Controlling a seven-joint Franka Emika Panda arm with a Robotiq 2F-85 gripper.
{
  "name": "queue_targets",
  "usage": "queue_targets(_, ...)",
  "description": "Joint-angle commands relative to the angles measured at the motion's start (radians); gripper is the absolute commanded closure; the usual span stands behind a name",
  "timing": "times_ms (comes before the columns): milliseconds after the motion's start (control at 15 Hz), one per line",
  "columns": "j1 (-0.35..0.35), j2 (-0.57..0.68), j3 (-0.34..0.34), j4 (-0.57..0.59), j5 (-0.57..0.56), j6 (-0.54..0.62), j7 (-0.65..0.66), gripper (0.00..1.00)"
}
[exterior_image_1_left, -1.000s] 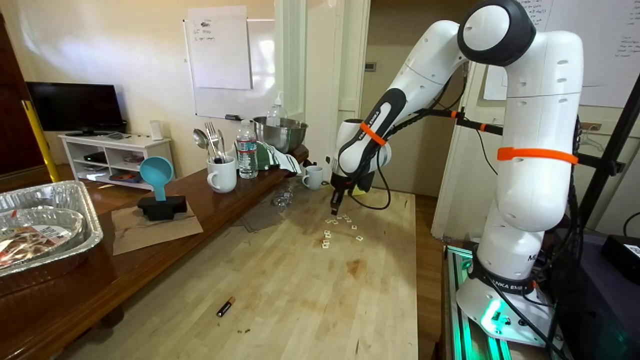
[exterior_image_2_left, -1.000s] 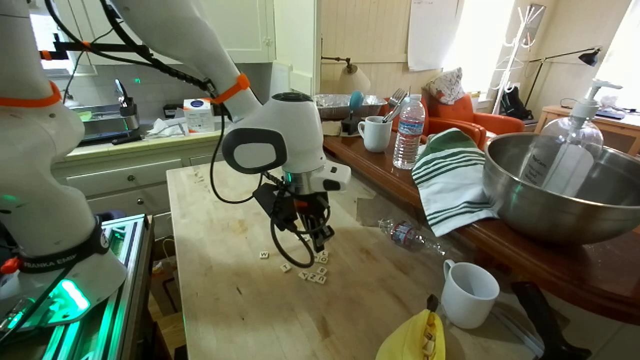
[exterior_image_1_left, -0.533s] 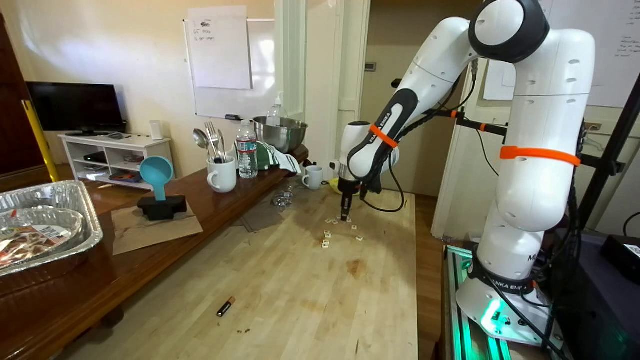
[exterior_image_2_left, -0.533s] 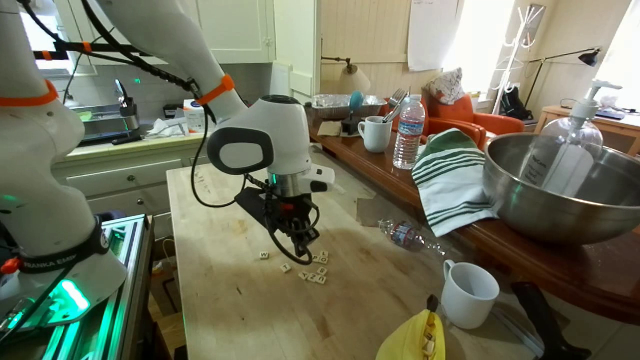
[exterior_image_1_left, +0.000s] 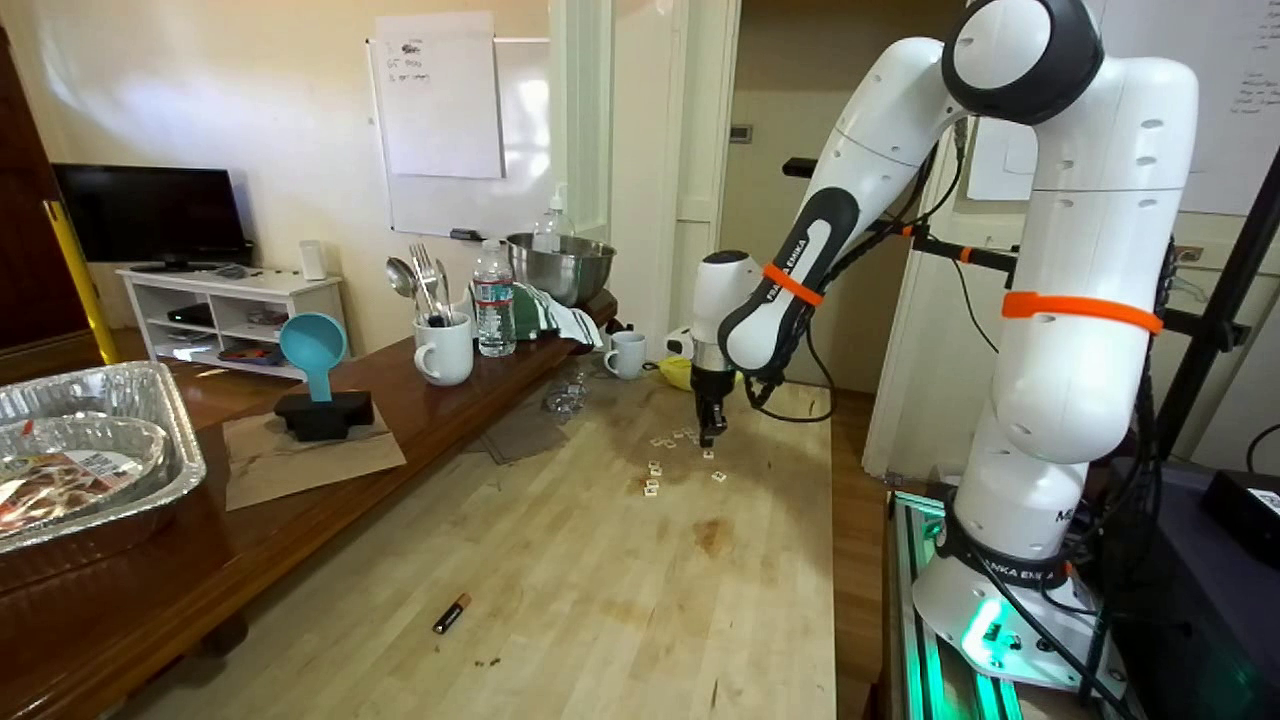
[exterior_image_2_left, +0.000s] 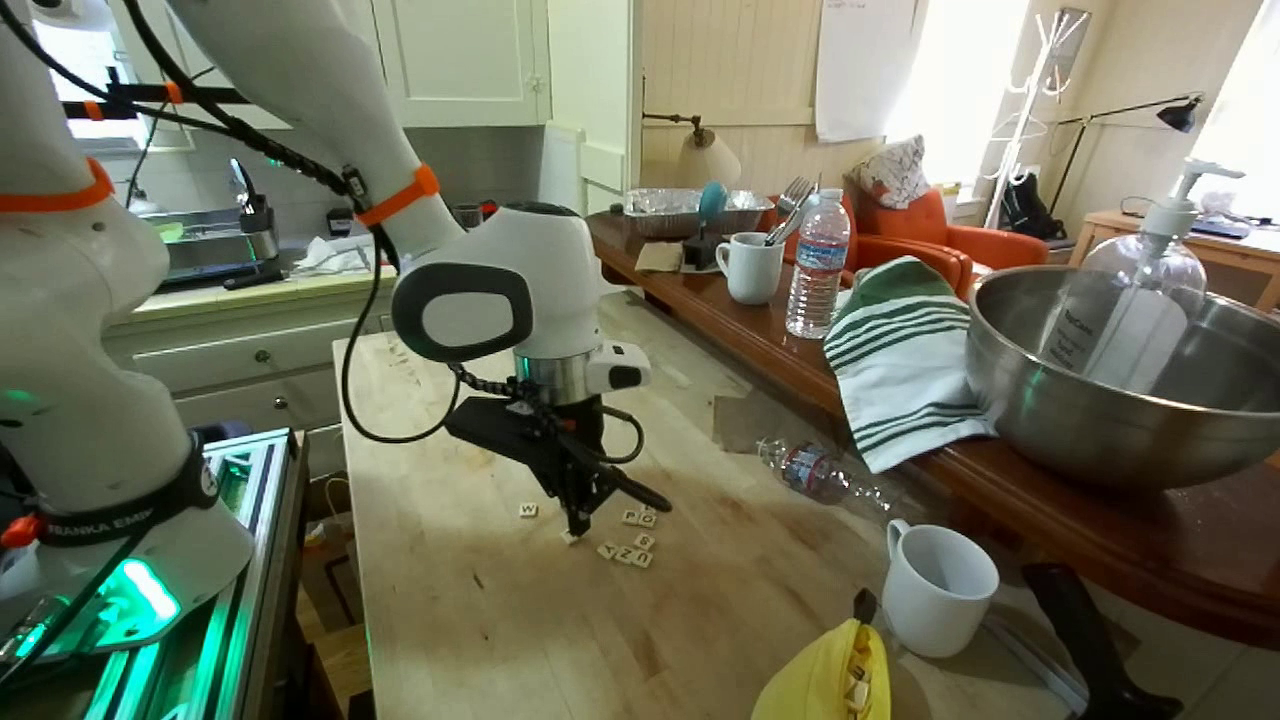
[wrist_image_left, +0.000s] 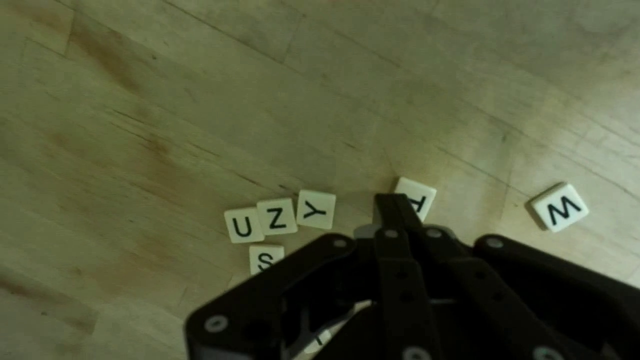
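Note:
My gripper (wrist_image_left: 392, 196) is shut, its two black fingertips pressed together with nothing between them. It points down just over a cream letter tile (wrist_image_left: 419, 192), covering part of its letter; whether it touches the tile I cannot tell. In the wrist view a row of tiles U (wrist_image_left: 244, 226), Z (wrist_image_left: 276, 216) and Y (wrist_image_left: 316, 209) lies to the left, with tile S (wrist_image_left: 265, 256) below, partly behind the gripper. Tile W (wrist_image_left: 560, 207) sits alone at right. An exterior view shows the gripper (exterior_image_2_left: 577, 530) at the partly covered tile, with tiles P (exterior_image_2_left: 630, 517) and O (exterior_image_2_left: 647, 520) nearby.
Along the wooden table (exterior_image_2_left: 520, 640) runs a raised brown counter (exterior_image_1_left: 390, 430). A yellow pouch (exterior_image_2_left: 825, 675) holding tiles, a white mug (exterior_image_2_left: 940, 590), a black handle (exterior_image_2_left: 1090, 640) and a crumpled bottle (exterior_image_2_left: 820, 473) lie near it. A battery (exterior_image_1_left: 452, 613) rests farther along the table.
My gripper has swung across the tile group towards the robot's base side, come lower over the partly covered tile and turned more upright. It stays shut; the visible tiles have not moved.

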Motion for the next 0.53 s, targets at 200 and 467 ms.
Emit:
queue_targets(200, 0.001, -0.02, -0.027, -0.036, -0.083, 0.026, -0.073, 1.0)
queue_targets(467, 0.002, -0.02, -0.022, -0.044, -0.066, 0.027, -0.12, 1.0)
